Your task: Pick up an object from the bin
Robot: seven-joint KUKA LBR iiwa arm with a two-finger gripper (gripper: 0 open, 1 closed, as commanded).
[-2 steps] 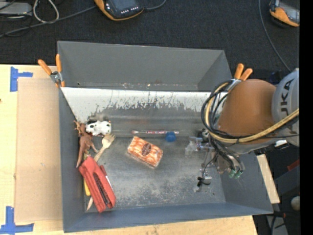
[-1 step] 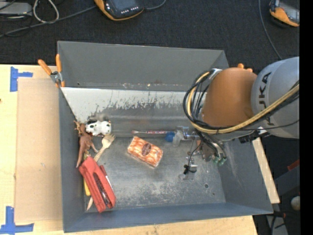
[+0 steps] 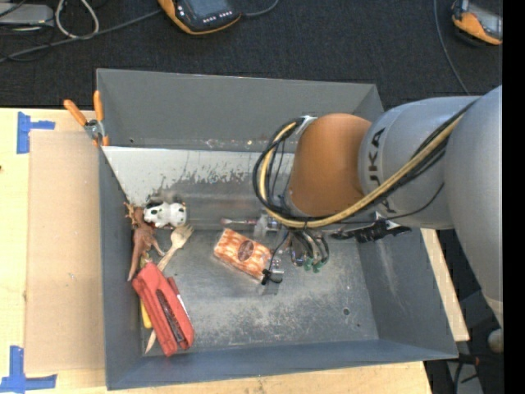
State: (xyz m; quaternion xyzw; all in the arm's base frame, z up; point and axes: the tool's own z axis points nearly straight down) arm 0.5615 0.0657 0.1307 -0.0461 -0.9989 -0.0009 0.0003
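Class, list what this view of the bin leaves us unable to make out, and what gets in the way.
1. Camera view: the right end of the orange packet, covered by the gripper; contact cannot be told.
2. Camera view: a yellow thing under the red tool, mostly hidden by it.
3. Camera view: the white spotted toy, too small to identify.
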